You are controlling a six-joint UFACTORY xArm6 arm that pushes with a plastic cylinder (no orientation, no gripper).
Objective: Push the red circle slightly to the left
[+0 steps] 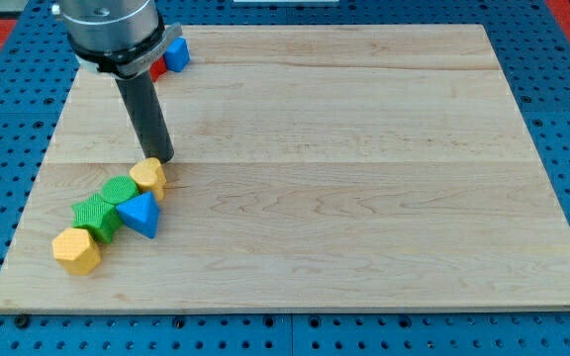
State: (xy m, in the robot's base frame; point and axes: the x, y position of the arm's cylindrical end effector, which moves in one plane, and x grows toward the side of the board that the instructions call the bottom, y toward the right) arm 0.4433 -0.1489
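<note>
Mostly, my tip's arm hides red circle (156, 70).

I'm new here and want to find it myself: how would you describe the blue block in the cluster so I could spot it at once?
Start at the wooden board's lower left part, where five blocks lie in a slanting row. The blue triangular block sits on that row's right side, below the yellow block that my tip nearly touches. It is the row's only blue, pointed piece.

A grey metallic cylinder carries a straight dark rod ending in my tip (163, 158).
</note>
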